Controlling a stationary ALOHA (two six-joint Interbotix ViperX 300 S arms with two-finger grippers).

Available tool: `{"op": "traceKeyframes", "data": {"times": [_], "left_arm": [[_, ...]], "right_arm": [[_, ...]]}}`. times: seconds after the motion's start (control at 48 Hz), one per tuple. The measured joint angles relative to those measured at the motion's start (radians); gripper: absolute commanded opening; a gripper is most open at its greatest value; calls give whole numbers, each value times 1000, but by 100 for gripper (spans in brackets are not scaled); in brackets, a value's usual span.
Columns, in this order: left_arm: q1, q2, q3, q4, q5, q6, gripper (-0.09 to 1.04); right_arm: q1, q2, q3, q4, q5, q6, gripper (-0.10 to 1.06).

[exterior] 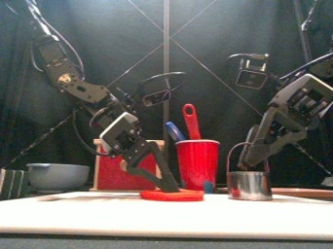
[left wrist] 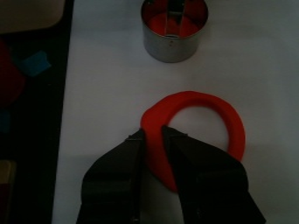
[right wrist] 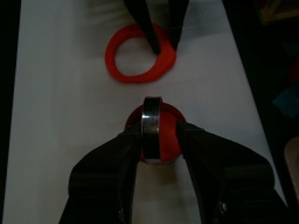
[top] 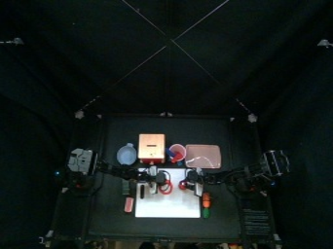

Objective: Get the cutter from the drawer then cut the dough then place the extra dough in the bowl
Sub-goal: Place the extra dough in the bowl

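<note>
In the front view the left gripper (exterior: 166, 185) reaches down to the white cutting board (exterior: 78, 216), its jaws narrowed onto the rim of the red dough ring (exterior: 173, 195). The ring lies flat near the board's middle. Toward the board's right side the right gripper (exterior: 247, 160) holds the wire handle of the round metal cutter (exterior: 248, 185), which stands upright on the board. The blue-grey bowl (exterior: 57, 176) sits off the board's left side, beside the wooden box (exterior: 124, 173). The red cup (exterior: 198, 163) with its knives stands behind the ring.

The left wrist view shows the jaws pinching one side of the ring, one inside the hole and one outside. The cutter stands apart from the ring.

The right wrist view shows that gripper clamped narrowly on the cutter's handle, with red dough filling the cutter. So the disc looks cut, and the ring is the extra.

The top view puts the bowl behind the board's back left corner, left of the box.

The step in hand appears to be moving the ring to the bowl. It should go best with a straight lift until the limp ring hangs free of the board. The carry then goes left and back, clear of the box. The jaws should open low over the bowl's middle so the ring cannot drape over the rim. The right gripper does well to hold the cutter steady, away from that path.
</note>
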Motion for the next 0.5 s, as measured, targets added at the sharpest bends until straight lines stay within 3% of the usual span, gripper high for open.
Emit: {"op": "traceKeyframes", "data": {"times": [0.188,0.5], "left_arm": [[3,-261,166,17,-3,5,63],[106,-695,443,17,-26,2,63]], "right_arm": [[-3,0,-8,0,0,0,76],[-5,18,-29,5,14,0,76]]}}
